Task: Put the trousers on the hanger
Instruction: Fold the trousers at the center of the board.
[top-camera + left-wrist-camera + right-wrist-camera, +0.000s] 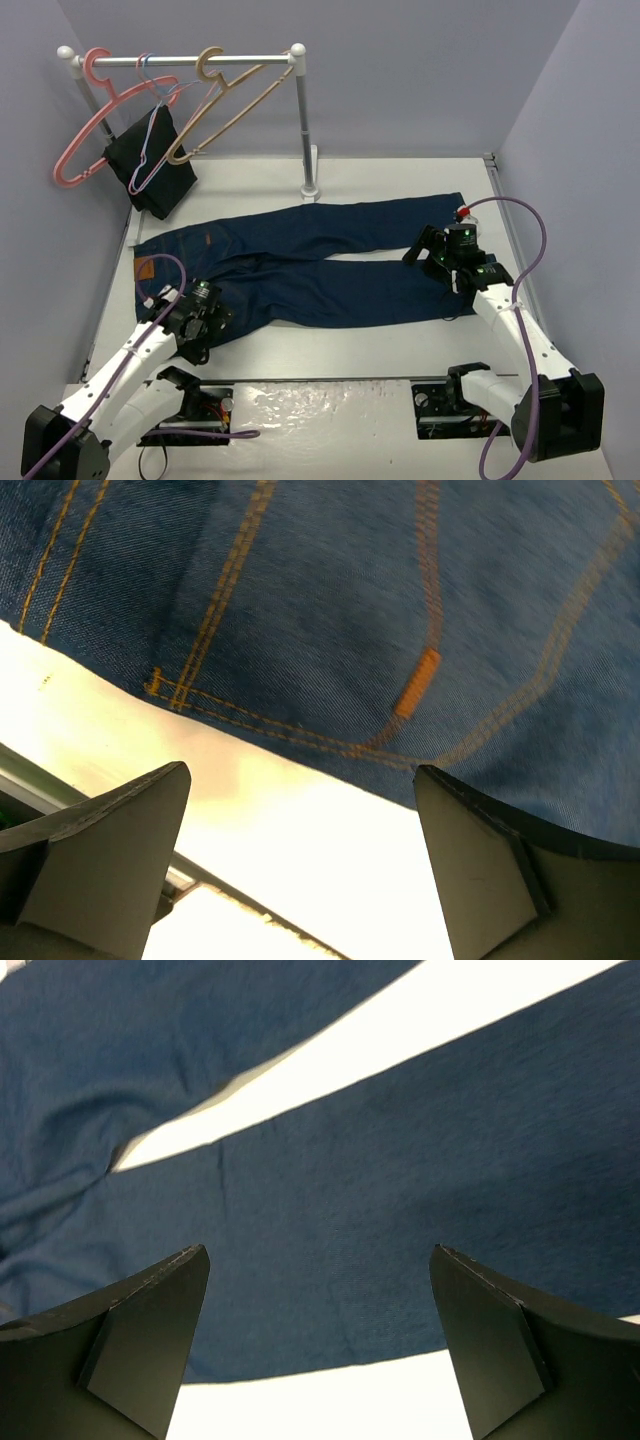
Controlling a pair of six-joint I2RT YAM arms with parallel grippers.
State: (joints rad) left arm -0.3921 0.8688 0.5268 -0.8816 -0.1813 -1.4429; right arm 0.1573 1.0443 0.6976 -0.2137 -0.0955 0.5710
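The dark blue trousers (300, 265) lie flat on the white table, waist at the left and both legs running right. My left gripper (212, 318) hovers open over the near edge of the waist end. In the left wrist view the orange-stitched trousers (330, 610) fill the top, and nothing lies between the left gripper (300, 780) fingers but bare table. My right gripper (428, 248) is open above the near leg close to its cuff. The right wrist view shows the trousers (330, 1210) under the open right gripper (320, 1260). The tan wooden hanger (225, 110) hangs on the rail at the back left.
The rail (180, 60) stands on a white post (305, 130) behind the trousers. It also carries a pink hanger (85, 120), thin wire hangers (150, 130) and a black cloth (152, 160). Grey walls close in on the left, right and back.
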